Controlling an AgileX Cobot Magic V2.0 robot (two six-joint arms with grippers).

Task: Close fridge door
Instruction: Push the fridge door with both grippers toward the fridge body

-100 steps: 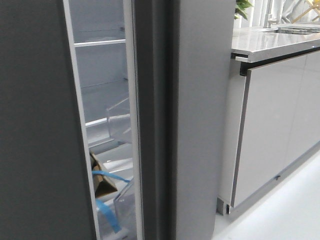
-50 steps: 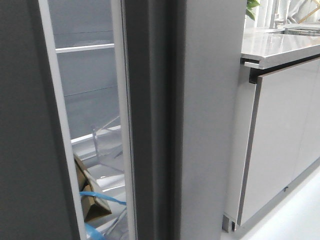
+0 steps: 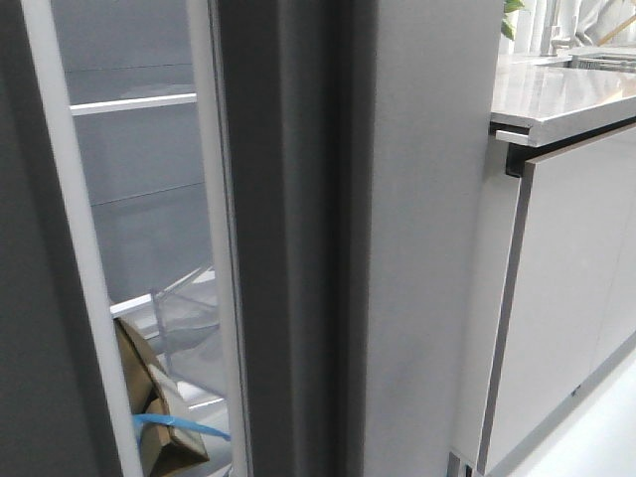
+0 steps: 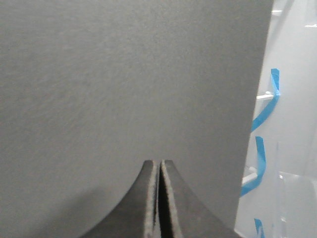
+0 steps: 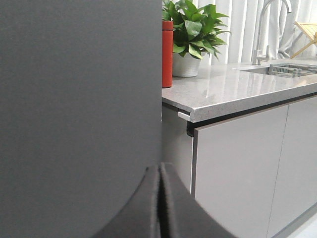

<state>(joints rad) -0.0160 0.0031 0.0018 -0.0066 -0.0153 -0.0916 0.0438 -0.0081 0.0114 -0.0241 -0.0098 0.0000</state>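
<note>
The fridge door (image 3: 397, 248) stands ajar in the front view, turned almost edge-on, with a thick dark edge (image 3: 288, 248) and a white inner lining (image 3: 214, 298). Left of it the white shelved fridge interior (image 3: 139, 199) shows through a narrow gap. My right gripper (image 5: 160, 171) is shut and empty, its tips at the door's matte dark grey face (image 5: 79, 99). My left gripper (image 4: 159, 166) is shut and empty, its tips at another dark grey slab (image 4: 124, 89), which also shows at the front view's left edge (image 3: 15, 298). Neither gripper shows in the front view.
Inside the fridge are a cardboard box (image 3: 149, 407) with blue tape (image 3: 179, 427) and a clear bin (image 3: 184, 318). To the right stand a stone counter (image 5: 237, 89), glossy pale cabinet fronts (image 3: 566, 278), a potted plant (image 5: 190, 29), a red bottle (image 5: 167, 52) and a faucet (image 5: 265, 25).
The front view has closed in on the fridge. The door edge and the gap look larger and have shifted left. The counter has slid toward the right edge.
</note>
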